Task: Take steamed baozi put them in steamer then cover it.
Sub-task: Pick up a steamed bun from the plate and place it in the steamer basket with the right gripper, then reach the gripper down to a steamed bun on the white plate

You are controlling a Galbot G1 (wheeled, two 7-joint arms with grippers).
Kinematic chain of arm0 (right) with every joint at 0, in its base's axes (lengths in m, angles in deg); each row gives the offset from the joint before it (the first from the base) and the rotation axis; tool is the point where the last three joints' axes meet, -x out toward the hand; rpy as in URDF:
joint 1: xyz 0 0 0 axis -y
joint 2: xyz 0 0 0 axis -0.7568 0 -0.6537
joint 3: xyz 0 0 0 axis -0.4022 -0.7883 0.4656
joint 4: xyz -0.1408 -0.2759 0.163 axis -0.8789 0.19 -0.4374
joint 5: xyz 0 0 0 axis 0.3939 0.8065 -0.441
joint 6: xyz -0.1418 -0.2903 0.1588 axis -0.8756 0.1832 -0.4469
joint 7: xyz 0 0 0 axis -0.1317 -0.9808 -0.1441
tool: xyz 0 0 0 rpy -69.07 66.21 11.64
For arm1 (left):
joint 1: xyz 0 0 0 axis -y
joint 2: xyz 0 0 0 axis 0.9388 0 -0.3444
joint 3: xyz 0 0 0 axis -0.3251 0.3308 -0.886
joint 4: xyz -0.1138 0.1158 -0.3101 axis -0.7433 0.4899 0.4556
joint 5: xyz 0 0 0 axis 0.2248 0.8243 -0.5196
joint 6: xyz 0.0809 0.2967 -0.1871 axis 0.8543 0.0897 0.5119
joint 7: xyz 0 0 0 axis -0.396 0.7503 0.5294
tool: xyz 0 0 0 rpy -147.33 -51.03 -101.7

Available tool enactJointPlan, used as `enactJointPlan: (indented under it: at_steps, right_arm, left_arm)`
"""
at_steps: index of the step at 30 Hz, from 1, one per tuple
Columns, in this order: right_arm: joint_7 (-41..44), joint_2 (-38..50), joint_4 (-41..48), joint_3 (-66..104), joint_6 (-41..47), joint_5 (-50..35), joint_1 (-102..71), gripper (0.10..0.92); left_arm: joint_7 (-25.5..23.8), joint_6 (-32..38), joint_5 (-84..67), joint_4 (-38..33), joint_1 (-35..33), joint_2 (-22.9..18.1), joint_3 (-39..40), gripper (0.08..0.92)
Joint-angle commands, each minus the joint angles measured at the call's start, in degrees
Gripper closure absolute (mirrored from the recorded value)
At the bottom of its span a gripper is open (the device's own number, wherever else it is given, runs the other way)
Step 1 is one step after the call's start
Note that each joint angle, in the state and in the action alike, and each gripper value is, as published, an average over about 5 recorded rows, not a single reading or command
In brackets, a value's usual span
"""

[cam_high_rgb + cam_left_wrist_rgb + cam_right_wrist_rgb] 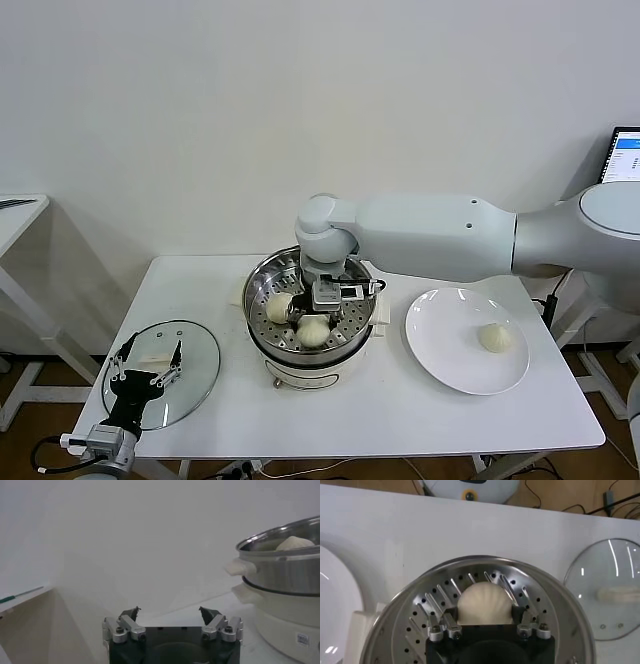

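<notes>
The steamer point(300, 352) stands mid-table with a perforated tray inside. Two baozi show in it: one at the left point(280, 305) and one near the front point(313, 330). My right gripper point(335, 293) reaches down into the pot. In the right wrist view my right gripper point(485, 611) is shut on a baozi point(485, 596) that rests low on the tray point(540, 620). Another baozi point(494, 337) lies on the white plate point(440, 350). The cover point(190, 345) lies flat at the front left. My left gripper point(148, 372) is open above it, empty point(170, 612).
The plate sits right of the steamer. A second table edge point(20, 215) is at the far left and a screen point(625, 155) at the far right. The left wrist view shows the steamer's side point(285, 575) with a baozi top point(295, 542) above its rim.
</notes>
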Motion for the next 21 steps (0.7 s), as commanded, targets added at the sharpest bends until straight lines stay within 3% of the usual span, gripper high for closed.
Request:
enactJointPlan:
  at_steps: [1, 8, 13, 21]
  right_arm:
    - [0.44, -0.95, 1.39, -0.09, 0.15, 0.25, -1.35, 0.338]
    - [0.43, -1.50, 2.61, 0.04, 0.07, 1.10, -2.02, 0.321]
    - [0.12, -0.22, 1.91, 0.82, 0.20, -0.05, -0.75, 0.230]
    - [2.63, 11.73, -2.73, 0.97, 4.08, -10.87, 9.74, 0.203]
  left_arm:
    - [0.00, 0.00, -0.02, -0.19, -0.14, -0.02, -0.10, 0.177]
    - [-0.04, 0.12, -0.02, -0.23, -0.38, -0.11, -0.21, 0.177]
    - [-0.05, 0.20, -0.01, -0.32, -0.66, -0.15, -0.36, 0.177]
    - [0.09, 0.18, 0.20, -1.42, -1.27, -0.31, 0.35, 0.177]
